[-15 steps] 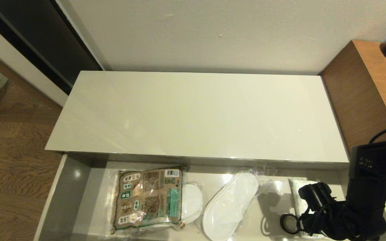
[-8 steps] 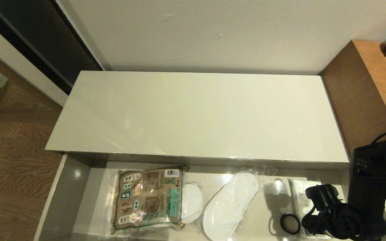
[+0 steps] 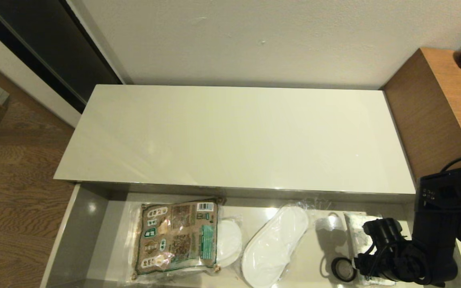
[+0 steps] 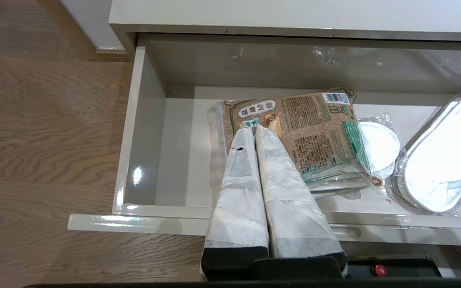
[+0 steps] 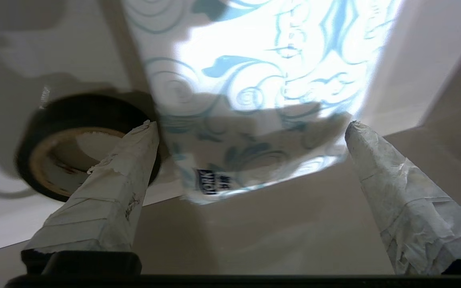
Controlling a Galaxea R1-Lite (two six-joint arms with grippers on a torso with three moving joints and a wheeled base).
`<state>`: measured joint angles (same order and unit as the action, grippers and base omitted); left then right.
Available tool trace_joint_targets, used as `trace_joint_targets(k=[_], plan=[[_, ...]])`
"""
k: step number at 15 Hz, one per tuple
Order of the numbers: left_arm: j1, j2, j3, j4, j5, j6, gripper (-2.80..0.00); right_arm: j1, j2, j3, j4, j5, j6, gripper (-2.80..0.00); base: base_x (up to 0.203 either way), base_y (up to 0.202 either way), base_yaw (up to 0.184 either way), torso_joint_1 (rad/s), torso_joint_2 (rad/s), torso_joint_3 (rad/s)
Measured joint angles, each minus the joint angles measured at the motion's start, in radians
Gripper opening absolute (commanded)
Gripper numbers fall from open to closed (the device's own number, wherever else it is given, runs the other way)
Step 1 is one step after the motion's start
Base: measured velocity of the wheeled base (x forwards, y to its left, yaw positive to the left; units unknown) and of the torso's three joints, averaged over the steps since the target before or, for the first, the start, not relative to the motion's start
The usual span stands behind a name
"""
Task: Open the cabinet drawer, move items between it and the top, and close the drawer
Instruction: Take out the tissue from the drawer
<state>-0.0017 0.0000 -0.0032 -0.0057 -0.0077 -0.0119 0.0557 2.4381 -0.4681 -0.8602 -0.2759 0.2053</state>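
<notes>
Right wrist view shows the right gripper [image 5: 250,128], jaws wide, straddling the tissue pack [image 5: 254,80] beside the tape ring [image 5: 66,148]; label illegible. Left gripper [image 4: 254,130] jaws closed, empty.

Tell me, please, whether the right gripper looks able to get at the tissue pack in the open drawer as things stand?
Probably yes. The right gripper is open low over the tissue pack, one finger each side, with nothing lying on the pack. The tape ring sits right beside one finger and might get nudged.

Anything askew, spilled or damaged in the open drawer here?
Nothing spilled or damaged. The packet lies flat, overlapping one wrapped slipper; the other slipper lies diagonally. The tape ring sits beside the tissue pack, which the open right hand straddles.
</notes>
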Motion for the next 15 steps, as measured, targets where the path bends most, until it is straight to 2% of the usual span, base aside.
trace_joint_targets(k=[7, 10, 15], plan=[[0.0, 0.0, 0.0, 0.0, 0.0, 0.0, -2.8, -0.01, -0.03, 0.021, 0.0, 0.025, 0.021, 0.0, 0.0, 0.0, 0.0, 0.0, 0.0, 0.0], [0.0, 0.0, 0.0, 0.0, 0.0, 0.0, -2.8, -0.019, -0.052, -0.018, 0.065, 0.045, 0.022, 0.0, 0.0, 0.0, 0.0, 0.0, 0.0, 0.0], [0.001, 0.0, 0.0, 0.0, 0.0, 0.0, -2.8, -0.028, -0.059, -0.038, 0.076, 0.046, 0.042, 0.0, 0.0, 0.0, 0.0, 0.0, 0.0, 0.0]])
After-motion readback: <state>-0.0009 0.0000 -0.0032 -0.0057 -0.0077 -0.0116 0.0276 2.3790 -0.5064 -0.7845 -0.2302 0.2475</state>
